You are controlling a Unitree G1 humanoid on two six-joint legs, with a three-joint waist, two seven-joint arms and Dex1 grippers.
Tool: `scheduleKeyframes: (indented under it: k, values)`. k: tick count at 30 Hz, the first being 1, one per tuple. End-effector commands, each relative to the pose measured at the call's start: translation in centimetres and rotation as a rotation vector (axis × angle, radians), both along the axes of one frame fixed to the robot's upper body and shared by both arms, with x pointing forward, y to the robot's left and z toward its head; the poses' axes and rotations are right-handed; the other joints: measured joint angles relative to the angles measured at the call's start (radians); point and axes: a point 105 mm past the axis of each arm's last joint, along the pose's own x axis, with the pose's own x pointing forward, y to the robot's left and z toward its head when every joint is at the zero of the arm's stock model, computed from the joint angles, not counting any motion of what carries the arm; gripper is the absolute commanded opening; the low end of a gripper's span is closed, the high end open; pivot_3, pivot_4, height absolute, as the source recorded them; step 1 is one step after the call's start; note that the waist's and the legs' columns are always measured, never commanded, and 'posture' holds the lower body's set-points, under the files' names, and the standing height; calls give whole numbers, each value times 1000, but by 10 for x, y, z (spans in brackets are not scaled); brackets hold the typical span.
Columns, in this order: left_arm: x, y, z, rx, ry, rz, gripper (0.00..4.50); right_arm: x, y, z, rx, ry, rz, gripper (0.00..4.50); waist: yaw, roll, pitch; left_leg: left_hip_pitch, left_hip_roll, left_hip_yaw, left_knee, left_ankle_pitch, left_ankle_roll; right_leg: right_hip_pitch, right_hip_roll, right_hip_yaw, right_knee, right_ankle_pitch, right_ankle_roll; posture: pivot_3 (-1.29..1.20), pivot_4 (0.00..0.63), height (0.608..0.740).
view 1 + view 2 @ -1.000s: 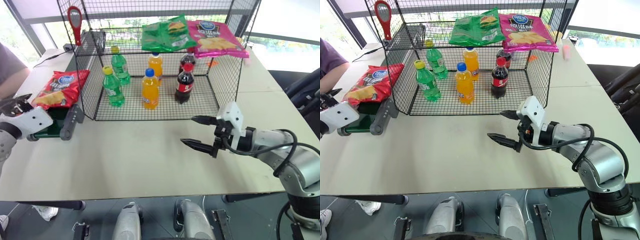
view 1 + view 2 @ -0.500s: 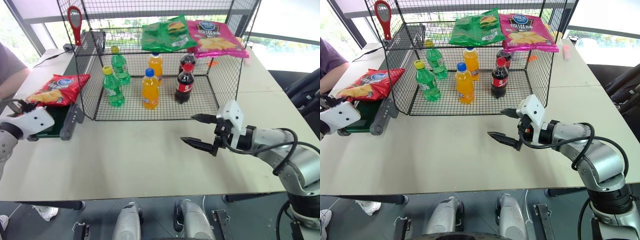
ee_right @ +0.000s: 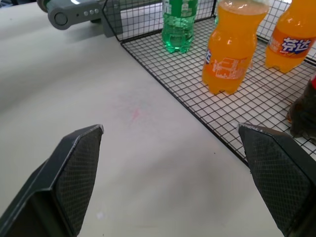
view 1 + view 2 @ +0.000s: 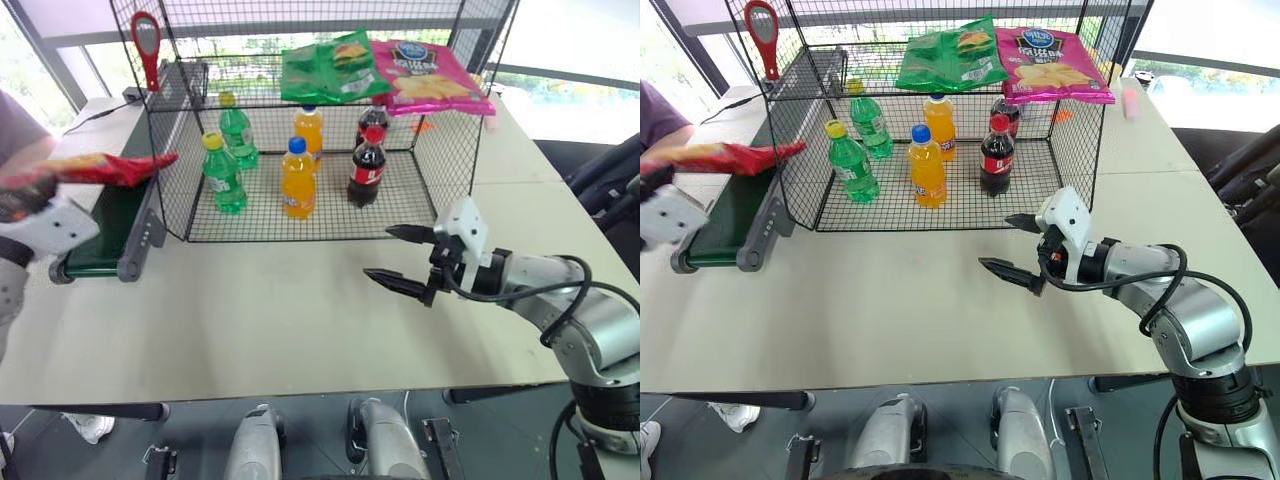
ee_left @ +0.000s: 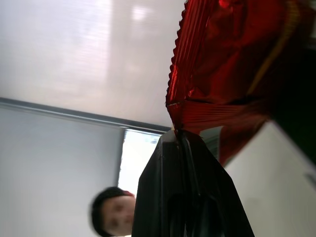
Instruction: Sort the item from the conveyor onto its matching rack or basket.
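Observation:
The red chip bag [image 4: 95, 169] hangs lifted above the conveyor [image 4: 112, 218], seen almost edge-on at the far left. My left gripper [image 5: 177, 134] is shut on the bag's crimped edge [image 5: 217, 74], and its white body [image 4: 45, 226] sits just below the bag. The black wire rack [image 4: 442, 150] stands behind the conveyor's end, to the right of it. My right gripper [image 4: 380, 253] hovers open over the table in front of the rack, holding nothing; its fingers [image 3: 74, 168] spread wide.
A green chip bag [image 4: 330, 70] and a pink one [image 4: 430, 78] lie on the rack's upper shelf. Several bottles [image 4: 298, 178] stand on its floor. A person [image 4: 18, 125] sits at the left. A red-handled tool [image 4: 148, 45] hangs on the rack's left corner.
My left gripper closed on the red bag and lifted it off the belt, so the bag now floats level above the conveyor. The right arm has stayed put.

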Motion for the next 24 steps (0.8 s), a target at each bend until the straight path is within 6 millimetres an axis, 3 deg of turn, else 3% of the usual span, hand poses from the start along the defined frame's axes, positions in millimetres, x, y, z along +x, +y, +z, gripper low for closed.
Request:
scheduleKeyframes:
  k: [1,5,9,12,19,24]
  values:
    - [-36,-12,31,96,-181,14,24,7,-6,17,2,-74,0,4500,-3,0,0,0,0,0,0,0,0,0,0,0,0,0,0,0,150,740]
    - [-62,-18,32,120,-200,50,24,17,-12,24,4,-92,-9,4500,3,0,0,1,0,0,0,0,0,0,0,0,1,-2,-3,0,150,740]
    - [-63,0,-2,67,-44,138,24,24,-6,22,-1,-99,17,4500,7,0,-1,2,0,0,1,0,0,1,0,0,1,-2,-4,0,150,740]
    - [-60,4,-16,54,27,155,24,27,-4,24,2,-109,29,4500,7,0,-1,2,0,0,1,0,0,1,0,0,1,-3,-3,0,150,740]
    - [-55,1,1,54,-46,131,24,26,-3,24,5,-112,31,4500,6,0,-1,2,0,0,1,0,0,1,0,1,1,-2,-4,0,150,740]
    - [-49,0,-13,14,17,101,24,23,-2,22,10,-106,28,4500,4,0,-1,2,0,0,1,0,0,1,0,0,1,-2,-4,0,150,740]
